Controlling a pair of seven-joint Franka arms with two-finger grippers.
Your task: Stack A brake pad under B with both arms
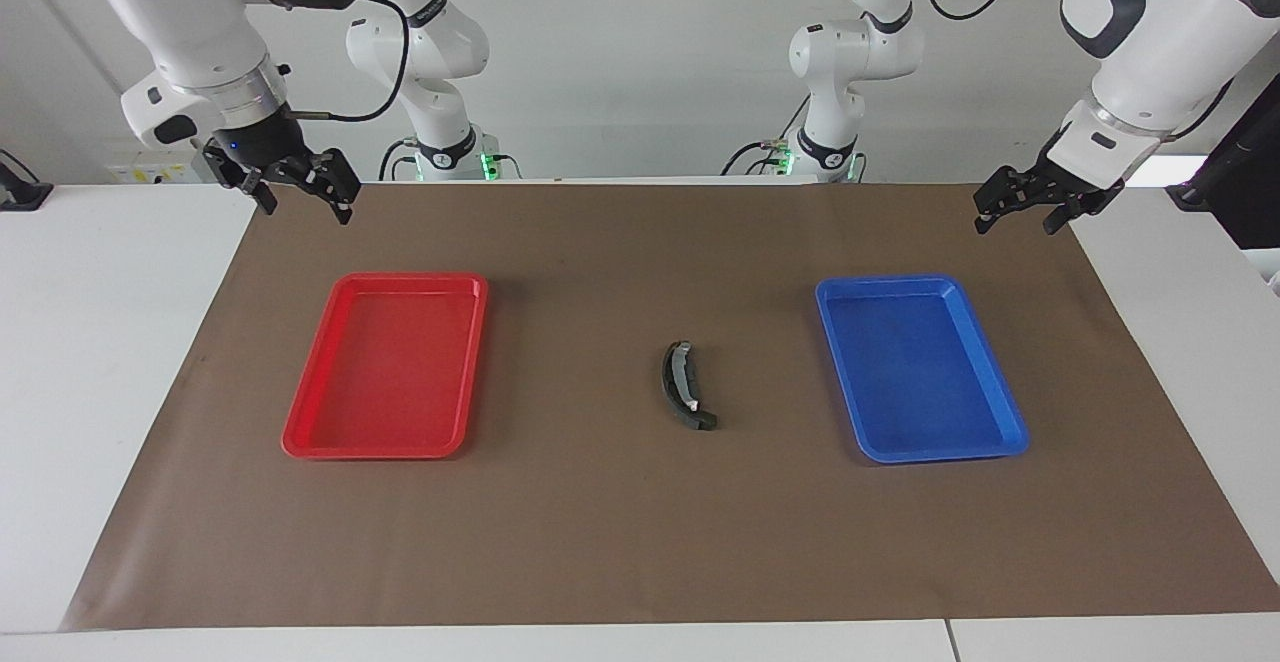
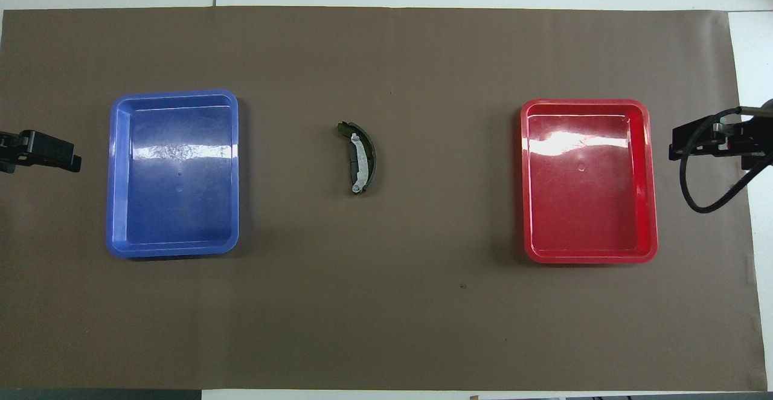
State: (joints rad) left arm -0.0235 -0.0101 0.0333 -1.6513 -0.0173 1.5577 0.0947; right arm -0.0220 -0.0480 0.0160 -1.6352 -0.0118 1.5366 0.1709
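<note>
**Brake parts at mid-mat, both tools hanging clear**

The curved brake piece (image 1: 680, 379) lies on the brown mat (image 1: 600, 542) between the blue tray (image 1: 1005, 412) and the red tray (image 1: 300, 432), somewhat closer to the blue tray. Its pale grey inner face is up. A dark block showing at one end looks like the short pad (image 1: 702, 421) tucked beneath it. I cannot tell for sure, and no separate pad lies anywhere else.

Both parts are likely rigid, dense for their size and not fragile. The crescent's thin curved rim should pinch best across its width at mid-arc. The pad's flat faces may be slick, so taking it by its long edges seems safer.

The left tool (image 1: 1035, 204) hangs released, fingers spread, over the mat strip beside the blue tray at the left arm's end. The right tool (image 1: 300, 192) waits likewise, fingers apart and holding nothing, over the mat well apart from the blue tray, by the red tray.

The mat is flat and matte and covers most of the white tabletop (image 1: 100, 342). Both trays are glossy.
</note>
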